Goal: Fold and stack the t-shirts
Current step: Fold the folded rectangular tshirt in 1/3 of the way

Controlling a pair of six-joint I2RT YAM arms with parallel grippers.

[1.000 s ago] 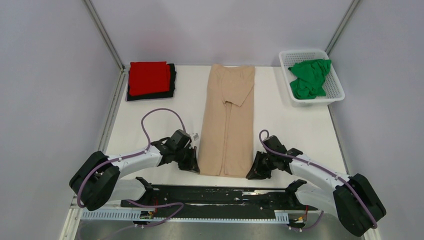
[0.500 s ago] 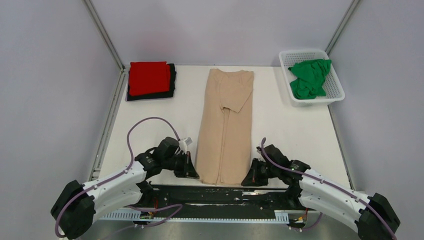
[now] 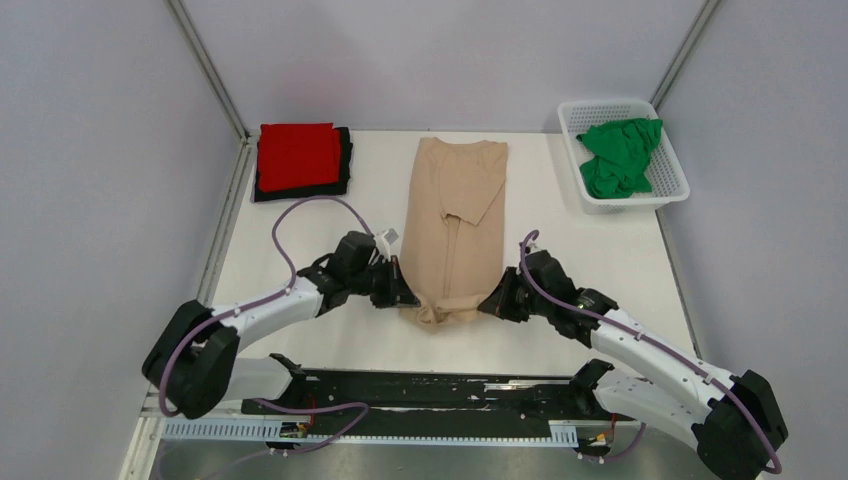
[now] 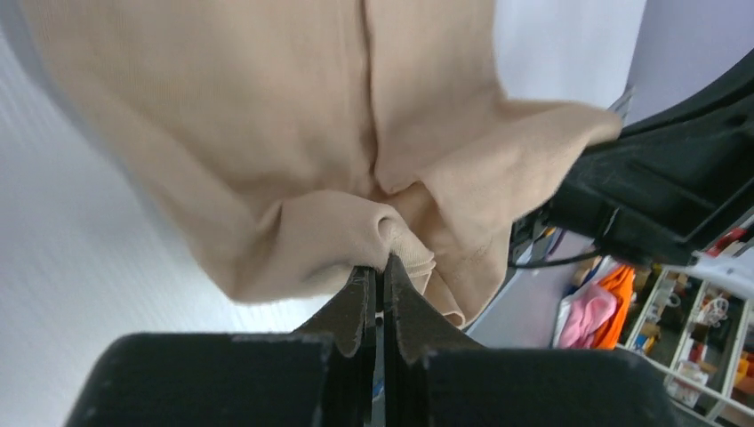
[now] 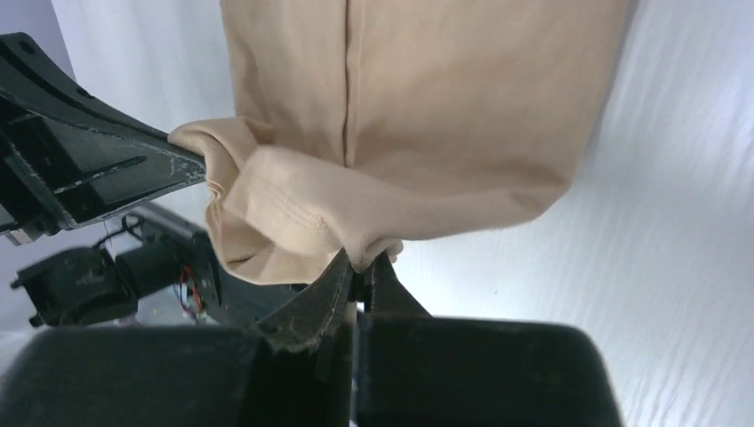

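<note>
A beige t-shirt lies folded into a long strip down the middle of the table, its near end lifted and bunched. My left gripper is shut on the near left corner of that hem. My right gripper is shut on the near right corner. The cloth sags between the two grips. A folded red t-shirt rests on a folded black t-shirt at the back left. A green t-shirt lies crumpled in the basket.
The white lattice basket stands at the back right corner. A black rail runs along the near table edge between the arm bases. Metal frame posts rise at both back corners.
Both grippers have risen and moved away from the near edge, carrying the beige shirt's near hem off the table. The right gripper closed on its corner within the last second.
</note>
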